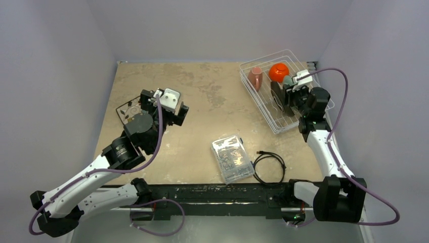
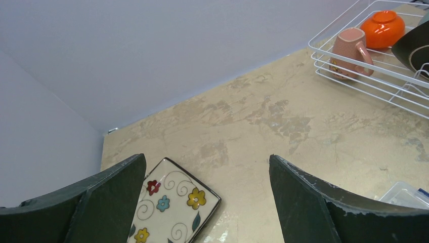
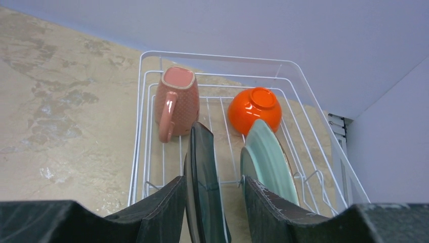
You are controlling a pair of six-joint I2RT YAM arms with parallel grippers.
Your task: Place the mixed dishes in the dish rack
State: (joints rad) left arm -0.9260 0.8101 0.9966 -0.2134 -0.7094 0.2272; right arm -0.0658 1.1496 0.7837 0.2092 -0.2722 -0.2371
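The white wire dish rack (image 1: 263, 104) stands at the far right. In it are the pink cup (image 3: 174, 96), the orange bowl (image 3: 254, 109), the pale green plate (image 3: 268, 157) and the dark teal plate (image 3: 202, 167), both plates on edge. My right gripper (image 3: 213, 181) straddles the teal plate; the left finger touches it and a gap shows at the right finger. The white floral square plate (image 2: 172, 207) lies flat at the table's left. My left gripper (image 2: 207, 158) hangs open and empty above its right edge. The grey mug is not in view.
A clear plastic box of small parts (image 1: 231, 158) and a coiled black cable (image 1: 269, 166) lie near the front middle. The grey walls close in at the back, left and right. The rack's rim (image 2: 324, 55) shows far right in the left wrist view.
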